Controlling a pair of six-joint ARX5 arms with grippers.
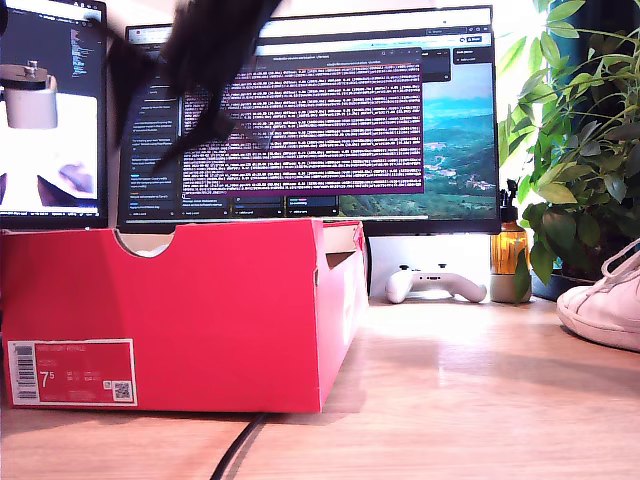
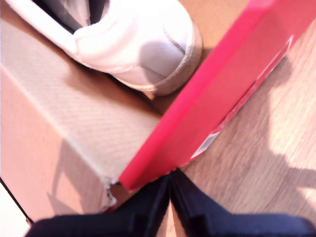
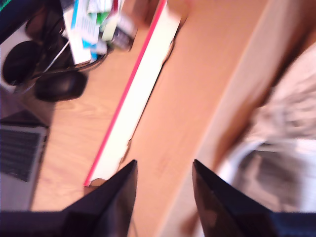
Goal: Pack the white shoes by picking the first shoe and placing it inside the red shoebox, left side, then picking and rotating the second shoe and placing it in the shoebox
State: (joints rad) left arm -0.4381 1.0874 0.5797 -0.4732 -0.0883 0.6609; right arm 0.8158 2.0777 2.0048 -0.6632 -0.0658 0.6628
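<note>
The red shoebox (image 1: pixel 180 300) stands open at the exterior view's left, label facing the camera. One white shoe (image 2: pixel 133 39) lies inside it on the brown floor, its heel near the red wall (image 2: pixel 222 89). My first gripper (image 2: pixel 170 175) is shut with nothing in it, just above the box's corner. My second gripper (image 3: pixel 164 165) is open and empty over the box's brown inside (image 3: pixel 197 98), beside a blurred white shoe (image 3: pixel 261 168). The other white shoe (image 1: pixel 610 305) rests on the table at the exterior view's right edge. A blurred black arm (image 1: pixel 200 60) hangs above the box.
A monitor (image 1: pixel 330 110) stands behind the box. A white game controller (image 1: pixel 435 283), an amber bottle (image 1: pixel 508 250) and a plant (image 1: pixel 580 150) sit at the back right of the exterior view. A black cable (image 1: pixel 235 450) runs along the front. A laptop (image 3: pixel 19 153) and mouse (image 3: pixel 61 85) lie beyond the box.
</note>
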